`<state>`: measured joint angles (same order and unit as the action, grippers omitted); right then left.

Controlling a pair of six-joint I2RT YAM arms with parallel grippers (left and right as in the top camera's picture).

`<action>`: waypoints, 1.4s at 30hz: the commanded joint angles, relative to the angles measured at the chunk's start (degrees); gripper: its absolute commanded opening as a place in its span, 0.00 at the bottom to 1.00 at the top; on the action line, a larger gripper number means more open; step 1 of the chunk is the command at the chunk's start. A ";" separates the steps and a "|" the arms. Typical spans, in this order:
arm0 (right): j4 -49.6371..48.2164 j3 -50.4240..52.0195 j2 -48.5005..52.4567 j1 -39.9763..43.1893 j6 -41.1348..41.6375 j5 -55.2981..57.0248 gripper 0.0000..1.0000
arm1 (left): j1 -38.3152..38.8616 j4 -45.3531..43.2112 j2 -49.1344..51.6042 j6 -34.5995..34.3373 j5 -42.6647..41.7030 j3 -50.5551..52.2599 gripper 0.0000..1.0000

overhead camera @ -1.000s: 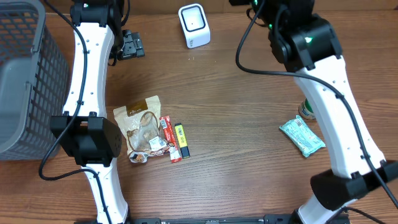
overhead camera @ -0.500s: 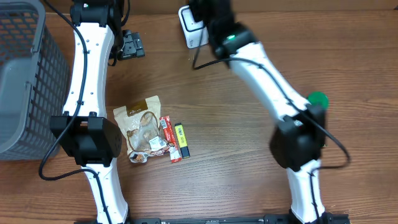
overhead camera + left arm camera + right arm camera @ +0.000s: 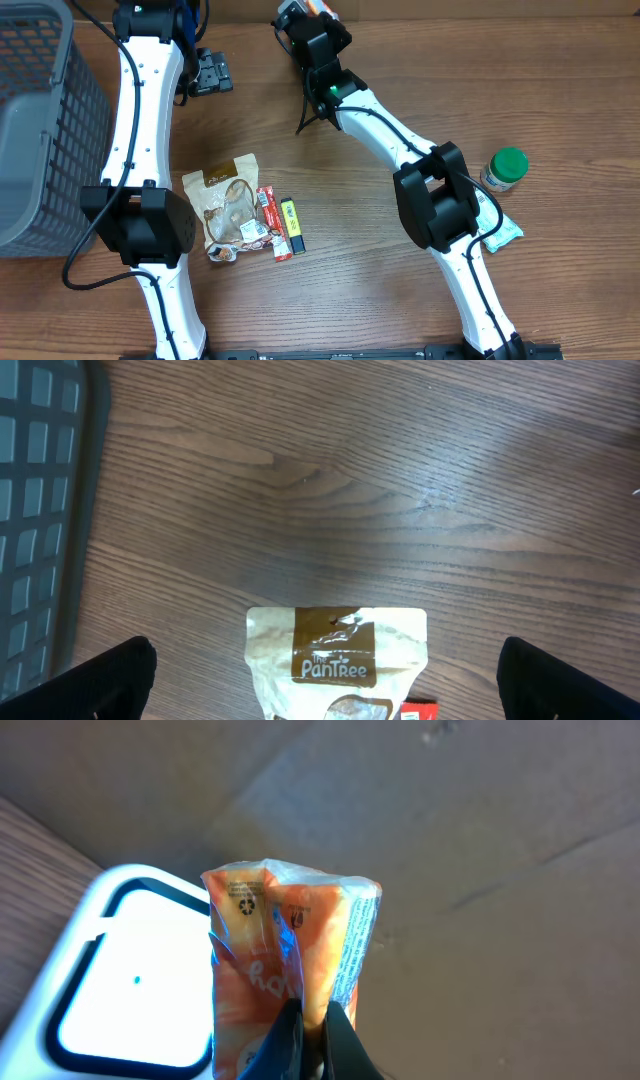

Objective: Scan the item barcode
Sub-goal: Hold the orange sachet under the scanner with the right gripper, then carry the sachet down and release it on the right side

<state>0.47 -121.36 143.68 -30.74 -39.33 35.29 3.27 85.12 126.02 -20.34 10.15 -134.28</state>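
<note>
My right gripper (image 3: 307, 1010) is shut on the lower edge of an orange snack packet (image 3: 265, 945) and holds it upright. The packet hangs just in front of the white scanner (image 3: 110, 985), whose bright window shows to its left. I cannot make out a barcode on the packet face in the right wrist view. Overhead, the right gripper (image 3: 315, 30) reaches to the back centre of the table and covers the scanner; only the packet's orange tip (image 3: 320, 8) shows. My left gripper (image 3: 325, 670) is open, high above a Pantree pouch (image 3: 337, 660).
A grey mesh basket (image 3: 40, 120) fills the left edge. The Pantree pouch (image 3: 225, 205), a red bar (image 3: 272, 222) and a yellow item (image 3: 291, 222) lie left of centre. A green-lidded bottle (image 3: 505, 168) and a teal packet (image 3: 505, 232) sit at the right. The black part of my left gripper shows at the back left.
The right arm has swung from the right side to the back centre, now covering the scanner and uncovering the green-lidded bottle. The left arm has not moved.
</note>
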 commanded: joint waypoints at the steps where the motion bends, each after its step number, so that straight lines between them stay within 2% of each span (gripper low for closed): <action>1: -1.95 -0.55 0.98 0.28 -1.31 1.57 0.03 | -0.13 -0.04 -0.46 1.27 0.74 -0.07 1.00; 10: -2.71 -0.55 2.16 0.28 -1.81 -1.90 0.03 | -0.13 -0.07 -0.46 1.27 0.74 -0.07 1.00; 18: -2.38 -0.52 4.59 0.11 -11.96 -2.25 0.03 | -0.13 -0.04 -0.46 1.27 0.74 -0.07 1.00; 24: -4.28 -0.55 4.76 -0.02 -10.16 1.57 0.03 | -0.13 -0.04 -0.46 1.27 0.76 -0.07 1.00; 29: -5.44 -0.57 1.09 -0.92 -9.18 5.81 0.03 | -0.13 -0.04 -0.46 1.27 0.74 -0.07 1.00; 34: 1.07 -0.57 -6.40 -2.01 0.02 5.31 0.03 | -0.13 -0.07 -0.46 1.27 0.74 -0.07 1.00; 37: 9.92 -0.57 -11.91 -2.45 9.18 3.85 0.03 | -0.13 -0.07 -0.46 1.27 0.74 -0.07 1.00; 42: 30.47 -0.57 -21.53 -2.19 25.90 2.05 0.04 | -0.13 -0.04 -0.46 1.27 0.74 -0.07 1.00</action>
<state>27.16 -121.27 130.26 -33.41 -27.20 37.65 3.27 85.08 126.02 -20.34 10.17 -134.28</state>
